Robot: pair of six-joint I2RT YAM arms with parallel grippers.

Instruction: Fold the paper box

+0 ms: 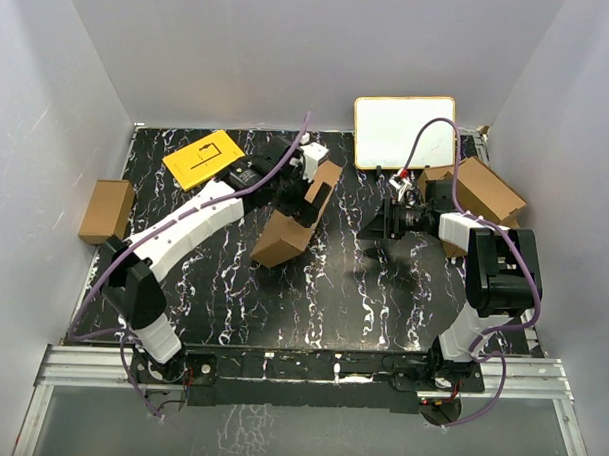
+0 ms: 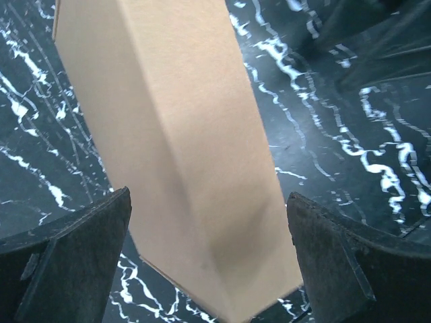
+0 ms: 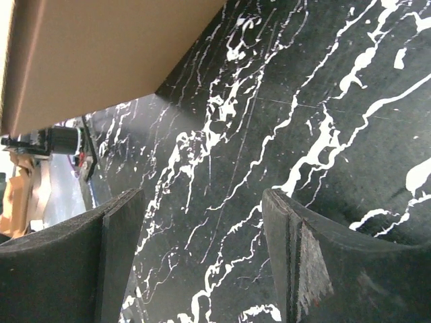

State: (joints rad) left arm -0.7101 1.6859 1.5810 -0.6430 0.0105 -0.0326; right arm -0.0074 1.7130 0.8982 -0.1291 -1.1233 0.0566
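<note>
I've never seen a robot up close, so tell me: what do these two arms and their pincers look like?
Both the left arm and right arm have white shells with black joints. A purple cable trails along each. The left gripper and right gripper each end in two flat, dark, wedge-shaped fingers.

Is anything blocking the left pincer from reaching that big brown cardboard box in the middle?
Nothing visible does: the paper box sits directly between the open fingers of the left pincer.
</note>
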